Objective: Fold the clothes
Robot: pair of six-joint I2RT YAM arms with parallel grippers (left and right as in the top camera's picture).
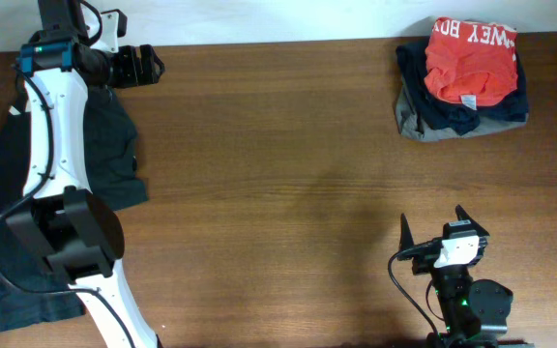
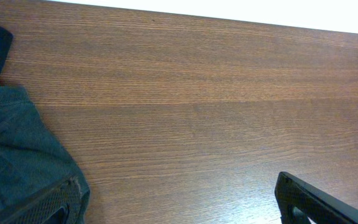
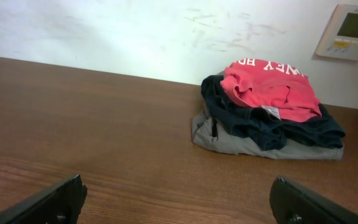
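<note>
Clothes sit in a small pile [image 1: 460,87] at the far right corner of the desk [image 1: 278,145], with the orange-red shirt [image 1: 472,63] with white letters on top of a dark blue piece [image 1: 462,114] and a grey piece [image 1: 412,124]. The right tool [image 1: 433,224] is wide and holds nothing, well apart from the pile, with bare desk between them. The left tool [image 1: 153,66] is wide too and holds nothing, just beside a dark cloth [image 1: 114,145] that lies under its arm.
</note>
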